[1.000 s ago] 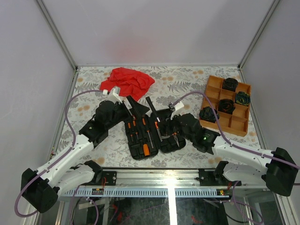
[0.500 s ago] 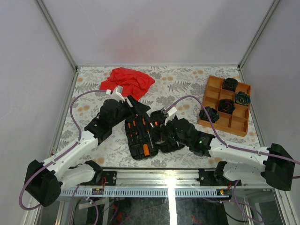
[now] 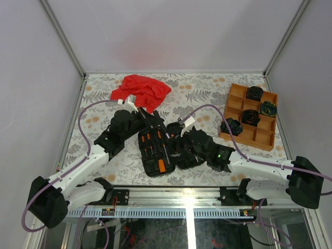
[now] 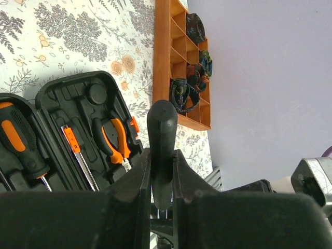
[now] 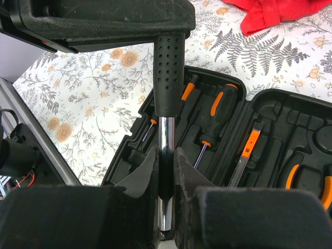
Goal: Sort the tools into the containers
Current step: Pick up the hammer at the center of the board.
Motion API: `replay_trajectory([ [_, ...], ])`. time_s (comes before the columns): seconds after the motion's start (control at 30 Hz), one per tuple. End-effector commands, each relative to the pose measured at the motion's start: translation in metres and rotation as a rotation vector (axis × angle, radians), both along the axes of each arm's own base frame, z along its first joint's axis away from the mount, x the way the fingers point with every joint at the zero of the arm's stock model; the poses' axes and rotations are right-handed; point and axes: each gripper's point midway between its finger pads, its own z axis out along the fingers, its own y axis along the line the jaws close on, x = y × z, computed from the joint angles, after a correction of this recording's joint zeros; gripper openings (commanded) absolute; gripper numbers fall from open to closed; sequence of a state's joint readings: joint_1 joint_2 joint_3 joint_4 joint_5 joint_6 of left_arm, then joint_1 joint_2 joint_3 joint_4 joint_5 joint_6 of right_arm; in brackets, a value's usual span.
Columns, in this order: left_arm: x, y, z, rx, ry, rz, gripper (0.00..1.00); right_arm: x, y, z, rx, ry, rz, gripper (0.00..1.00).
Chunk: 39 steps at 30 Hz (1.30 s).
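A hammer with a black dimpled handle (image 5: 170, 72) and steel shaft (image 5: 166, 140) hangs over the open black tool case (image 3: 153, 167), held from both ends. My left gripper (image 4: 162, 166) is shut on the handle (image 4: 162, 129). My right gripper (image 5: 166, 171) is shut on the shaft. Orange-and-black screwdrivers (image 5: 220, 109) and orange pliers (image 4: 114, 137) lie in the case's slots. The orange tray (image 3: 236, 93) at the right holds several dark coiled bundles (image 3: 254, 93). The hammer's head is hidden.
A red cloth (image 3: 141, 89) lies crumpled at the back, just beyond my left arm. Grey walls and metal rails close in the flowered table on three sides. Purple cables loop from both wrists.
My left gripper has gone from open to shut on the hammer's handle. My right arm has carried the hammer leftward over the case to meet it.
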<state>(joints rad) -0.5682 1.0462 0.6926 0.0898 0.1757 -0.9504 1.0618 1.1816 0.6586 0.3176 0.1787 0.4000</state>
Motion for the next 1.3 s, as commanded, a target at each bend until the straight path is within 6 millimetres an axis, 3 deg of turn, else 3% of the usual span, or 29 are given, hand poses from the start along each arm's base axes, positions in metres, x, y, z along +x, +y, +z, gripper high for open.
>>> replay_trajectory([
  [0.0, 0.002, -0.003, 0.01, -0.004, -0.073, -0.027, 0.0, -0.003, 0.016, 0.059, 0.174, -0.09, 0.05, 0.15],
  [0.13, 0.0, -0.003, 0.012, 0.002, -0.094, -0.044, 0.0, -0.002, 0.01, 0.056, 0.139, -0.062, 0.029, 0.39],
  [0.23, -0.002, -0.003, 0.013, 0.008, -0.108, -0.057, 0.0, -0.001, 0.008, 0.051, 0.098, -0.026, 0.011, 0.46],
  [0.57, -0.016, -0.011, 0.029, -0.037, -0.205, -0.149, 0.0, -0.007, 0.002, 0.032, 0.037, 0.114, 0.038, 0.5],
  [0.9, -0.021, -0.014, 0.036, -0.056, -0.239, -0.183, 0.0, -0.01, 0.004, 0.023, 0.035, 0.164, 0.081, 0.4],
  [1.27, -0.02, -0.015, 0.034, -0.05, -0.219, -0.179, 0.02, -0.004, 0.0, 0.017, 0.013, 0.156, 0.044, 0.04],
])
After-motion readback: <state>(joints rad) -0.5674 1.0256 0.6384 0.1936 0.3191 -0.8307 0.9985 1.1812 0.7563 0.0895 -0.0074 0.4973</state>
